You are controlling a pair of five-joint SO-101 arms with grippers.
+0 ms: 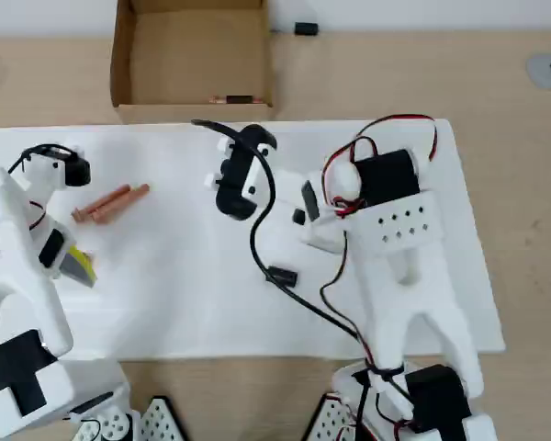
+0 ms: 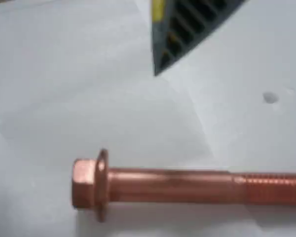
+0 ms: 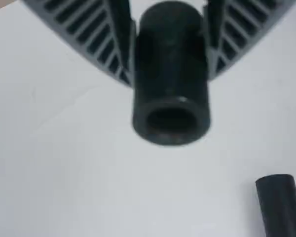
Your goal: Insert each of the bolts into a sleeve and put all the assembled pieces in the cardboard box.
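Note:
Two copper bolts lie side by side on the white mat, left of centre. One bolt lies flat in the left wrist view, a little beyond a ribbed finger with a yellow edge. My left gripper hovers open just in front of the bolts, holding nothing. My right gripper is shut on a black sleeve, whose open bore faces the camera; it sits mid-mat. A second black sleeve lies loose on the mat nearby.
The cardboard box stands beyond the mat's far edge, with one assembled piece against its near wall. A black cable trails across the mat from the right arm's camera.

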